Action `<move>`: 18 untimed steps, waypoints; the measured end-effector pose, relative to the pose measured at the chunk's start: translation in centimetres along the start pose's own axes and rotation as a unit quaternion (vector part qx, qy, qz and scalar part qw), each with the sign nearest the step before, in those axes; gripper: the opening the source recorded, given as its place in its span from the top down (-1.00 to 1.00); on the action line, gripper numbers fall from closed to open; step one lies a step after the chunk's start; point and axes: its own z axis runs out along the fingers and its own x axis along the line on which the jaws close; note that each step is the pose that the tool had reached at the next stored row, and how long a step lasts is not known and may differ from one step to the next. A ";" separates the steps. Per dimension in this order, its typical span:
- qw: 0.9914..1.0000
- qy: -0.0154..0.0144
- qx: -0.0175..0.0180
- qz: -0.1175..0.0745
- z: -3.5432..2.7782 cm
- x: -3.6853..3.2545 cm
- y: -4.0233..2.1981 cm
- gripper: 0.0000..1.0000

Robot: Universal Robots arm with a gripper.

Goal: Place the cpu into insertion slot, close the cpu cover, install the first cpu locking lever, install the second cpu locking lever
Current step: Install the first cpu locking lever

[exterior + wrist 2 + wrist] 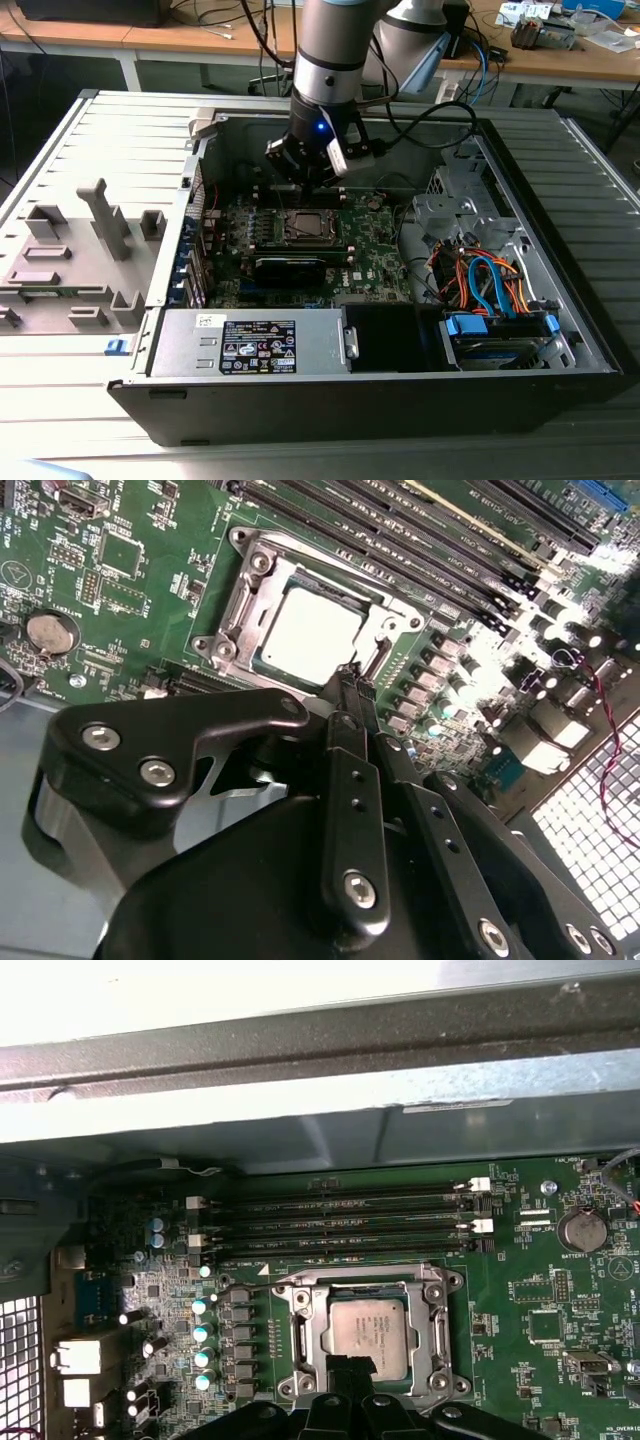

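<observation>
The cpu (368,1334), a small square chip with a grey metal top, lies flat in the insertion slot (292,1335) on the green board; it shows brightly lit in the second wrist view (308,635). The silvery cpu cover (437,1332) lies flat around it, the chip showing through its window. My gripper (350,677) is shut with nothing between its fingers, its tips just over the socket's edge beside the chip. The gripper (315,186) hangs just above the back edge of the insertion slot (303,226) in the exterior view.
Long memory slots (335,1222) run beside the socket, with the case wall (300,1110) close behind them. A coin battery (582,1230), a black block (290,268), the power supply (250,345) and coloured cables (480,280) fill the open case. A grey fixture (80,250) stands outside at the exterior view's left.
</observation>
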 end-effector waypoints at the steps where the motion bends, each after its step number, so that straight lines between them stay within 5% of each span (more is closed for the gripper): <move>1: 1.000 0.000 0.000 0.000 0.00 0.01 0.00 0.79; 18: 1.000 0.000 0.000 0.000 0.03 0.38 -0.02 0.79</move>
